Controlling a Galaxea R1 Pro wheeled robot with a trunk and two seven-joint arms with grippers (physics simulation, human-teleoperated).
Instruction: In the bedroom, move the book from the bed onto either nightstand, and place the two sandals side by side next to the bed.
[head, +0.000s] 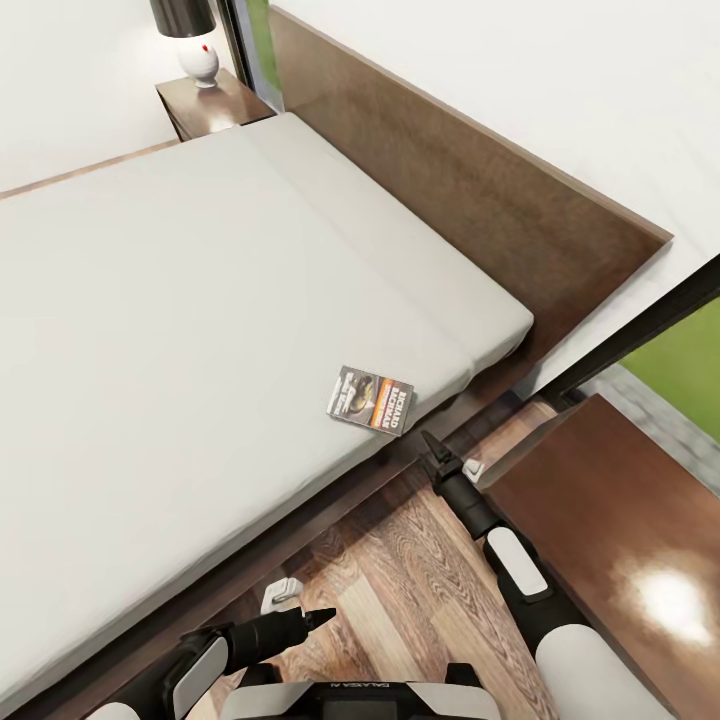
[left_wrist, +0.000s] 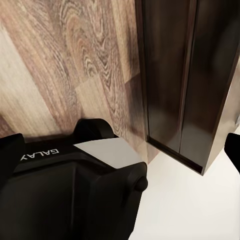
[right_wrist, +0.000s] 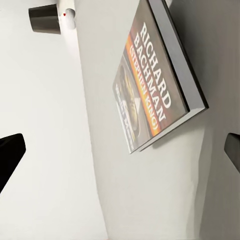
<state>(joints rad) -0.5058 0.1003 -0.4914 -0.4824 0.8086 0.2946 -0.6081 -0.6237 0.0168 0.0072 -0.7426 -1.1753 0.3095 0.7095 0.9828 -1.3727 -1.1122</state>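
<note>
The book (head: 371, 400) lies flat on the bed (head: 200, 330), near its edge at the headboard end. The right gripper (head: 436, 450) hangs just beside it over the floor (head: 420, 580), fingers spread wide and empty. The left gripper (head: 312, 618) hovers low by the frame; I cannot tell whether it's parted. A nightstand (head: 620, 540) stands at the right.

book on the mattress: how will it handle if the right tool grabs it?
The book looks thick and lies flat near the bed edge, so probably not so light, and hard to get a finger under. The hard cover looks stiff. A push would likely slide it, not roll or tip it.
</note>
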